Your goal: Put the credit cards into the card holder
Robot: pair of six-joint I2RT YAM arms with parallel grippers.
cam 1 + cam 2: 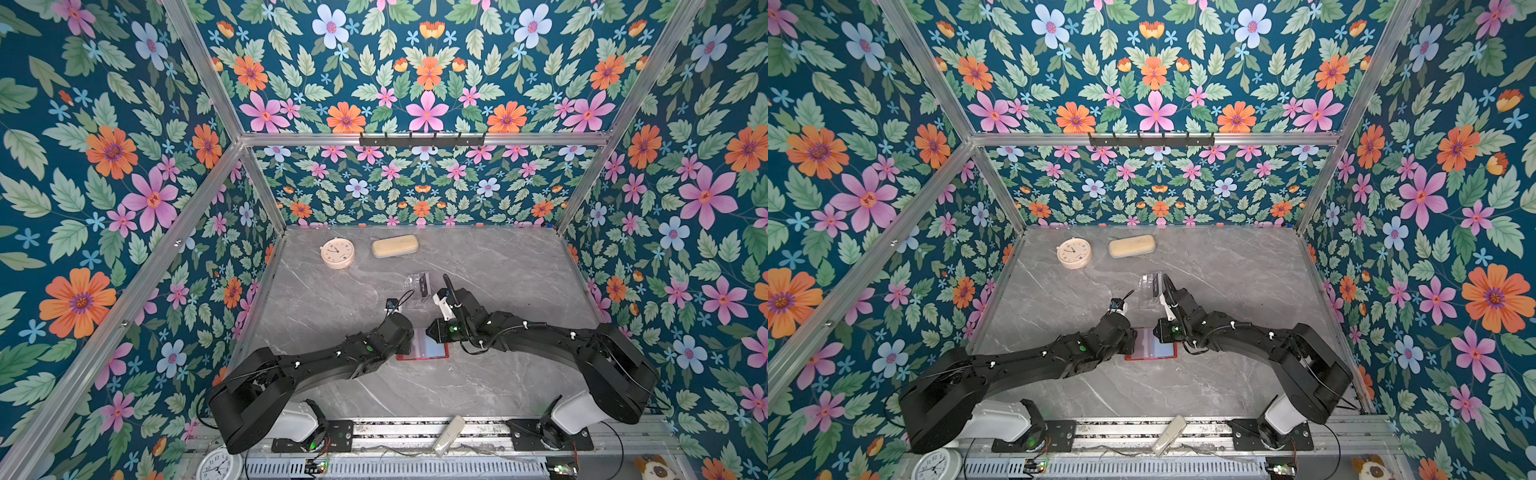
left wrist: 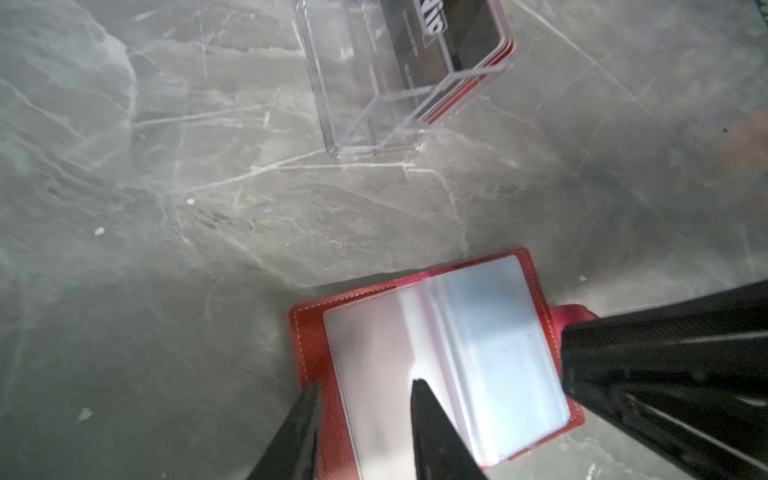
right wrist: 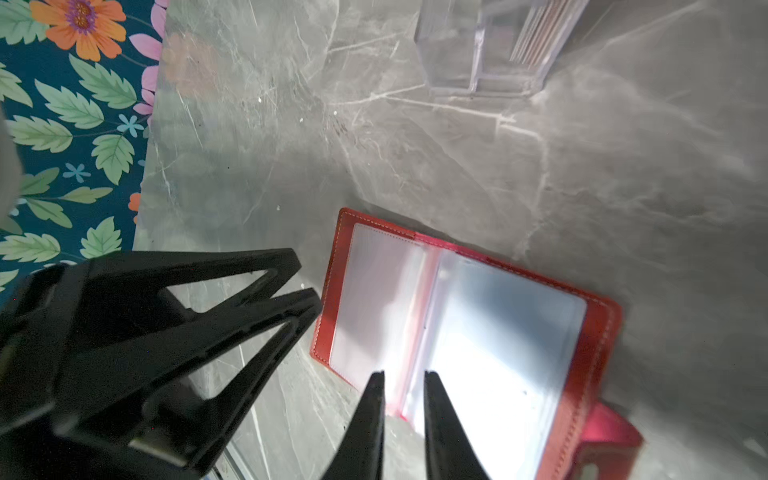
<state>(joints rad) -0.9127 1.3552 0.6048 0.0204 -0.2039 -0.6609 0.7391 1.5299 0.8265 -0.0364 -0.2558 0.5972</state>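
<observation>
The card holder (image 1: 428,349) (image 2: 436,353) (image 3: 457,324) is a red wallet lying open on the grey table, its clear sleeves showing empty. The credit cards stand beyond it in a clear acrylic stand (image 1: 417,286) (image 2: 365,95): a dark card with a white mark (image 2: 449,37) in front, a red card's edge (image 2: 471,85) behind; no blue card shows. My left gripper (image 2: 365,386) is open, its fingers astride the holder's left edge and sleeve. My right gripper (image 3: 405,374) hovers at the holder's spine, its jaws a narrow gap apart with nothing held.
A round cream clock (image 1: 337,252) and a beige oblong case (image 1: 395,246) lie near the table's back edge. Floral walls close in on three sides. Both arms meet over the holder, their grippers close together. A white remote-like thing (image 1: 449,434) rests on the front rail.
</observation>
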